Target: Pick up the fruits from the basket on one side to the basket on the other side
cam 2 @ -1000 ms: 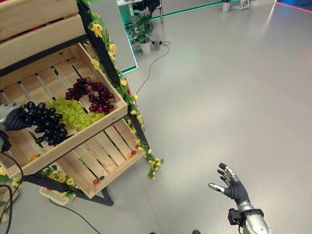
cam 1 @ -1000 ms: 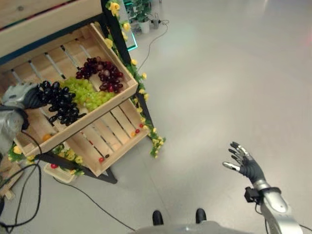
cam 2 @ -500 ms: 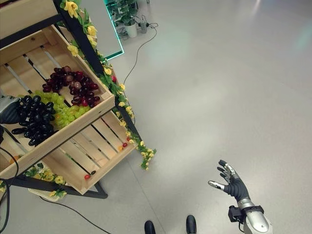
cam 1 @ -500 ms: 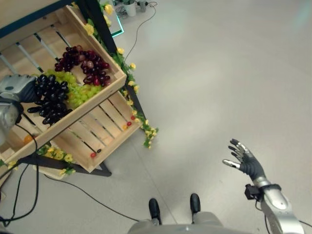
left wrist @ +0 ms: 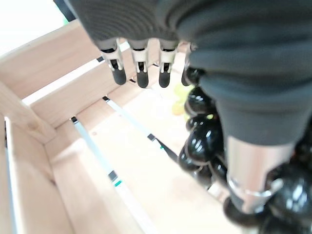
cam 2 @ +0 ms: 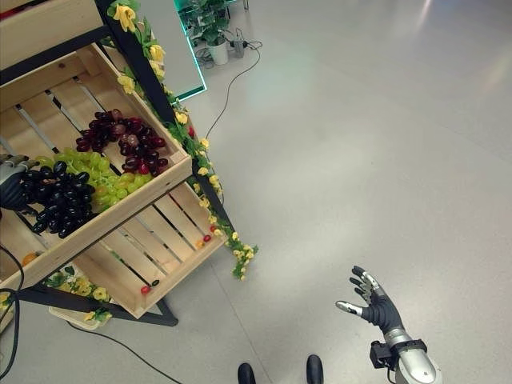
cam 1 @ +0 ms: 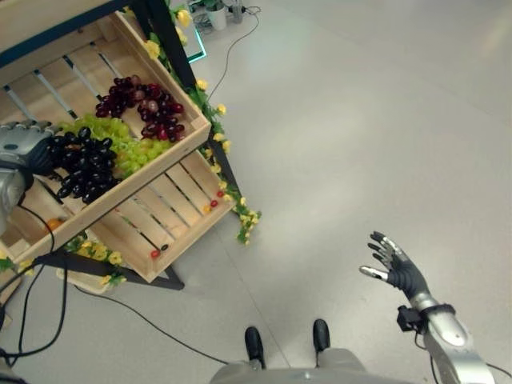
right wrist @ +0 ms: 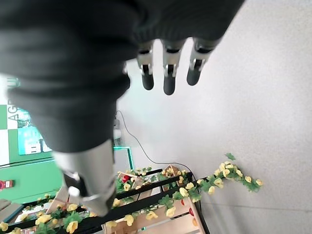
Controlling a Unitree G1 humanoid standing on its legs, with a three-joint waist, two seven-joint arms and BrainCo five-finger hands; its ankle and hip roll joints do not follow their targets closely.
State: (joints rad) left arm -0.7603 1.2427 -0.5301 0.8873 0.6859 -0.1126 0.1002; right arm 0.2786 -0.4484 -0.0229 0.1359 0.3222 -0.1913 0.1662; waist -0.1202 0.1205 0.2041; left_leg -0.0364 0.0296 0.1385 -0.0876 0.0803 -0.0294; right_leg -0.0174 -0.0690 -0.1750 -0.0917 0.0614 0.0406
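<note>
At the left of the frame our left hand (cam 1: 22,147) sits in the upper wooden crate (cam 1: 160,172), open against the black grape bunch (cam 1: 86,163) with the thumb over the berries; the green grapes (cam 1: 132,148) lie just beside it and the red grapes (cam 1: 142,104) toward the crate's upper corner; below, a lower crate (cam 1: 172,232) holds a few small red fruits (cam 1: 154,254); lower right, our right hand (cam 1: 396,268) hangs over the grey floor (cam 1: 360,120), fingers spread wide, holding nothing.
</note>
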